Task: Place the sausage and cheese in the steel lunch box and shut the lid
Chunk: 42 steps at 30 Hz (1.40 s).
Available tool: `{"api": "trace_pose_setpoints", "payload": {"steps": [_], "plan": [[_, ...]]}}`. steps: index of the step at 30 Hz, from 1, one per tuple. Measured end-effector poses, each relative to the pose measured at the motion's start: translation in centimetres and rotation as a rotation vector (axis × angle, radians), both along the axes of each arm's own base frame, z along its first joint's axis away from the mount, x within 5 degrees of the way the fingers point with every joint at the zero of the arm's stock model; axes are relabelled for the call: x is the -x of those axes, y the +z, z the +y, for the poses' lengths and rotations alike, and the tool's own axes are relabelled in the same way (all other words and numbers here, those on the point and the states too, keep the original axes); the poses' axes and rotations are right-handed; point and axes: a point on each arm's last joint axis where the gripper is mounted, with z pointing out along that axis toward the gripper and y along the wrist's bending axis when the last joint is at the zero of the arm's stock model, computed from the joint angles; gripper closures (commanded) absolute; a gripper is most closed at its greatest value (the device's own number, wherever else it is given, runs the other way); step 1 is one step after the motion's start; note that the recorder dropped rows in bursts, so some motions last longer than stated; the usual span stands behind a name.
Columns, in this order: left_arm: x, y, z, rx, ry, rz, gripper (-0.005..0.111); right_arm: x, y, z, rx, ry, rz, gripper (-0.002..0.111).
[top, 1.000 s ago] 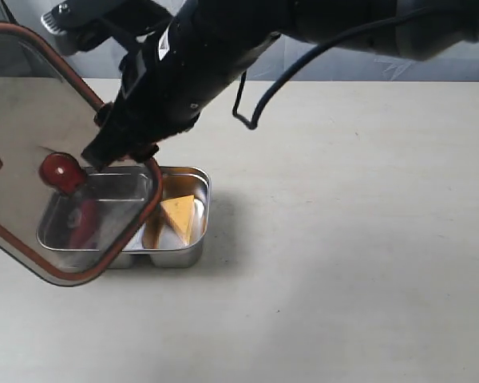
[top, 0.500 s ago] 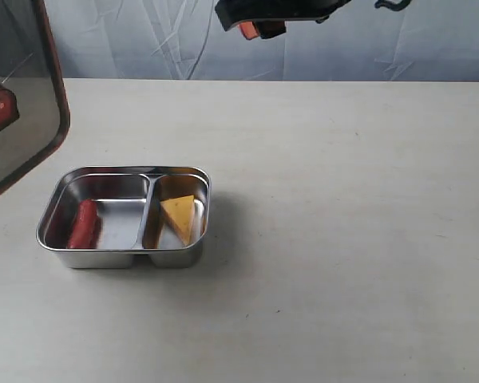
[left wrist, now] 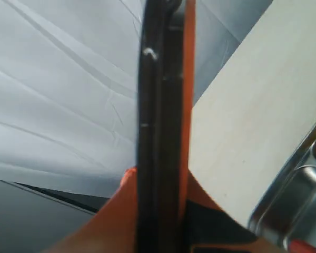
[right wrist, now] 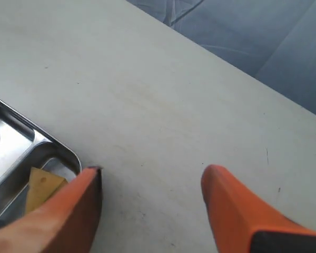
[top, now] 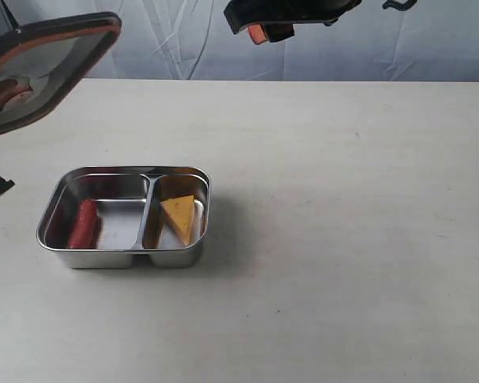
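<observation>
- On my exterior view the steel lunch box (top: 128, 170) sits uncovered on the pale table (top: 343, 239), in the lower left of the frame, with its long side running left to right.
- The sausage (top: 83, 223) lies in the box's wider left compartment, close to the left wall and pointing roughly away from the camera.
- The cheese (top: 180, 217) lies in the narrower right compartment, across the divider (top: 148, 211) from the sausage. The two do not touch.
- The lid (top: 40, 72) is up in the air at the upper left of the frame, tilted and well apart from the box. Its orange seal rim shows around the smoky panel, and the frame edge cuts part of it off.
- Through that panel I can make out the small orange valve (top: 14, 94).
- My left wrist view shows the left gripper (left wrist: 160, 211) clamped on the lid. The lid runs edge-on between the two orange fingers (left wrist: 121, 216), one pressing on each face.
- The right gripper (right wrist: 150, 211) has its jaws spread wide with nothing between them, only bare table below.
- In that same view a corner of the box, with the cheese in it, shows just beside one finger.
- On the exterior view the right gripper is at the top centre of the frame, against the grey-blue backdrop cloth (top: 423, 40).
</observation>
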Motion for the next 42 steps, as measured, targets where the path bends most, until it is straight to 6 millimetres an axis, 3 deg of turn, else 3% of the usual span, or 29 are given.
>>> {"api": "trace_pose_setpoints", "payload": {"steps": [7, 15, 27, 31, 42], "plan": [[-0.6, -0.8, -2.5, -0.248, -0.015, -0.025, 0.107, 0.0, -0.1, -0.1, 0.007, -0.001, 0.007, 0.052], [-1.2, -4.8, -6.5, -0.406, 0.053, 0.133, 0.107, -0.3, -0.1, -1.0, 0.071, -0.066, -0.008, 0.052], [-1.9, -10.0, -10.5, -0.559, 0.152, 0.134, 0.107, -0.9, -0.3, -2.3, 0.095, -0.123, 0.009, 0.052], [-2.3, -11.7, -11.1, -0.594, 0.141, 0.142, 0.107, -0.9, -0.3, -2.3, 0.095, -0.123, 0.009, 0.052], [-2.3, -13.1, -12.1, -0.568, 0.037, 0.205, 0.107, -0.9, -0.3, -2.3, 0.095, -0.123, 0.009, 0.052]]}}
